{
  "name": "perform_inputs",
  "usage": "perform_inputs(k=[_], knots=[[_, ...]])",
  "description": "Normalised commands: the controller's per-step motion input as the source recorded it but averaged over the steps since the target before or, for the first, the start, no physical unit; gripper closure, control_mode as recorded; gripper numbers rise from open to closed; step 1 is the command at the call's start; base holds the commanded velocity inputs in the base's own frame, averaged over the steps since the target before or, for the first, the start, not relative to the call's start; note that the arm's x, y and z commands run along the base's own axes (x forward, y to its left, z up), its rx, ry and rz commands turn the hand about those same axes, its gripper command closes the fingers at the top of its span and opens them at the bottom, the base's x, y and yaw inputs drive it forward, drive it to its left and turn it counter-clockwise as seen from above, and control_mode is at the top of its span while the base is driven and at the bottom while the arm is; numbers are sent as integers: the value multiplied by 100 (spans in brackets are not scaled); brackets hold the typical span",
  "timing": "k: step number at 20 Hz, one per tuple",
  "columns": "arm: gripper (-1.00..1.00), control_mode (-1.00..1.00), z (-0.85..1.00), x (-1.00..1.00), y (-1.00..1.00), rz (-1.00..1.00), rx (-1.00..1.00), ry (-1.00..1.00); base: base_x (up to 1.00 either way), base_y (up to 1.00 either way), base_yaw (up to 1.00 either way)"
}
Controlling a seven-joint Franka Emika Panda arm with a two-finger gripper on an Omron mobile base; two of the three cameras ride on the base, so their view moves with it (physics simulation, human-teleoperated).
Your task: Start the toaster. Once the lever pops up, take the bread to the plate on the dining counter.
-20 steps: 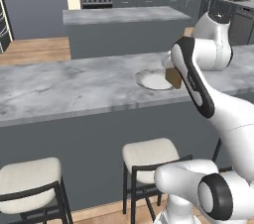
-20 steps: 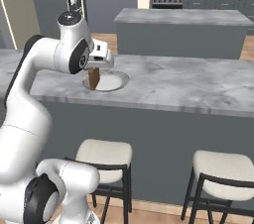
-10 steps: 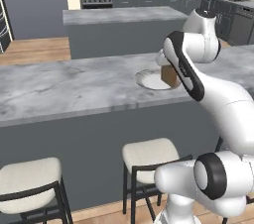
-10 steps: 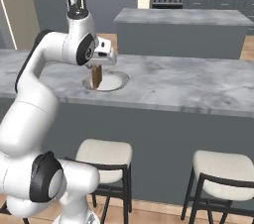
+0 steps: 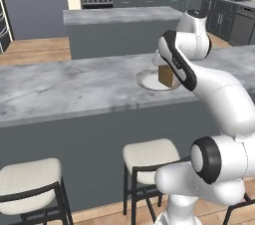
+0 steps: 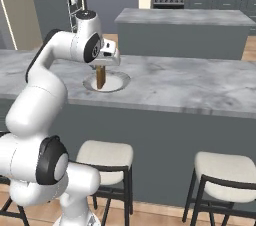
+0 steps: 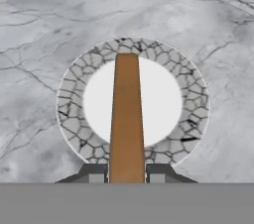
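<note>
Grey-veined marble tabletop (image 5: 74, 87) carries your plate (image 7: 74, 119), its near side under the claw (image 7: 126, 173). Your claw is clamped tight on the bread (image 7: 126, 119), which hangs on edge over the plate's near side, so it still has to move farther in before lowering and release.

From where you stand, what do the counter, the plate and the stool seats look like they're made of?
The counter looks like polished grey marble, given its darker veins. The plate seems glazed ceramic: smooth white centre, crackled stone-patterned rim. The stool seats look like cream padded cushions on thin dark frames, perhaps metal.
</note>
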Motion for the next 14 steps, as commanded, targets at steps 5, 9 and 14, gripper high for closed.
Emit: perform_inputs(k=[5, 9, 14], knots=[[100, -100, -14, 23, 0, 0, 0, 0, 0, 0, 0], [100, -100, 0, 22, 0, 0, 0, 0, 0, 0, 0], [100, -100, -7, 26, 0, 0, 0, 0, 0, 0, 0]])
